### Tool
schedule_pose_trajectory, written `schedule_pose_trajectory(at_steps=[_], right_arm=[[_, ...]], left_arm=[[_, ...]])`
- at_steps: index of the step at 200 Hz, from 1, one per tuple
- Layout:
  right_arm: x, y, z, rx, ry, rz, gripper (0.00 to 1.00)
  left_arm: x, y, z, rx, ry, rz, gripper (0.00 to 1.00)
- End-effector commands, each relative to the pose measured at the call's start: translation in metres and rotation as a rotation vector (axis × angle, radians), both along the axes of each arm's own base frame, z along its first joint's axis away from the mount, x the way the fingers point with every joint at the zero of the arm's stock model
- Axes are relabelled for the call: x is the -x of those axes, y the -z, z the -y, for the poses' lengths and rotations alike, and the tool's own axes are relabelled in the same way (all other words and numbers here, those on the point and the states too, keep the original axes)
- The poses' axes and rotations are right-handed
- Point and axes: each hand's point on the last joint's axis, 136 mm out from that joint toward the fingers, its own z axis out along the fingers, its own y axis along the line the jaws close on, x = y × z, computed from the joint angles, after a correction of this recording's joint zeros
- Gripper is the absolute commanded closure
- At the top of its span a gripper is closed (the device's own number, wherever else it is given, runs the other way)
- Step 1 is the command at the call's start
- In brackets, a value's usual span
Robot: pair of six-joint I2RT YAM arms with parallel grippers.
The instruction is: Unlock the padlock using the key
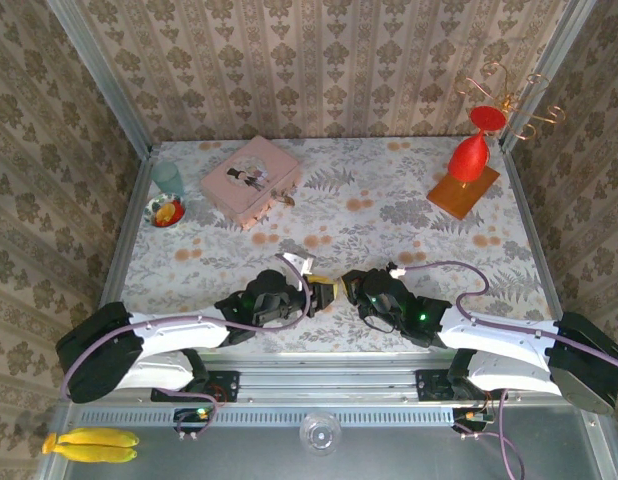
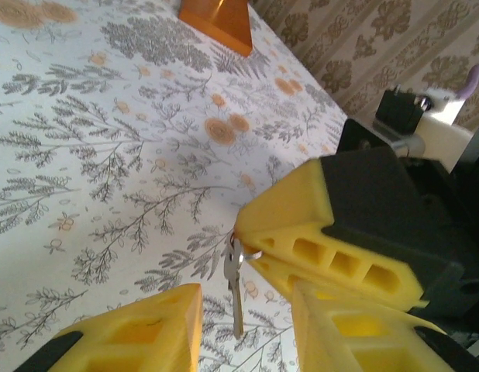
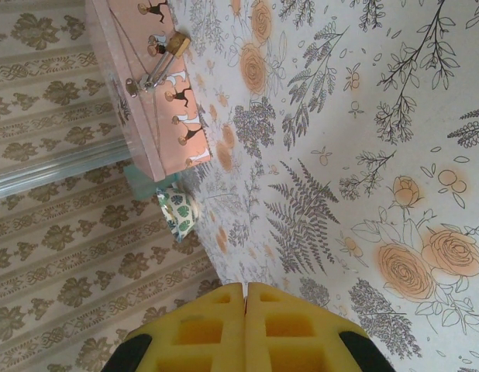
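In the far-left corner of the table stand a clear glass tumbler and, just nearer, a small white bowl with something red and yellow in it. To their right, near the far edge and left of the middle, lies the pink box, turned at a slant. The padlock, tiny and brass-yellow, sits at the hasp on the box's side that faces the near edge. It is well apart from both arms, and I cannot tell whether its shackle is locked.

At the middle of the near edge the two arms meet nose to nose. The left gripper is partly open and has hold of nothing. The blade of the key reaches sideways into the gap between its yellow fingers, and as far as the left wrist view shows, it touches neither one. The right gripper faces it from the right with its fingers pressed tight together. They pinch the head of the key, with the blade pointing sideways toward the left gripper.

Toward the far-right corner lies an orange block, and a red goblet-shaped vase stands upside down on it. Behind it, against the wall, curls a copper wire stand.
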Motion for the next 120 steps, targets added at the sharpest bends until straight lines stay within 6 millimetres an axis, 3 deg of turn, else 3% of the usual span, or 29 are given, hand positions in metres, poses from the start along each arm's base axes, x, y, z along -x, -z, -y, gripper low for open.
schedule_pose_trajectory(at_steps=[1,94,120], right_arm=[[-0.005,-0.005,0.003,0.005,0.045,0.013,1.0],[-0.002,0.007,0.002,0.038,0.036,-0.012,1.0],[-0.001,0.01,0.002,0.051,0.031,-0.012,1.0]], left_arm=[[0.003,0.007,0.004,-0.042,0.024,0.007,0.67],[-0.002,0.005,0.0,-0.071,-0.01,0.019,1.0],[-0.004,0.006,-0.003,-0.098,-0.014,0.03,1.0]])
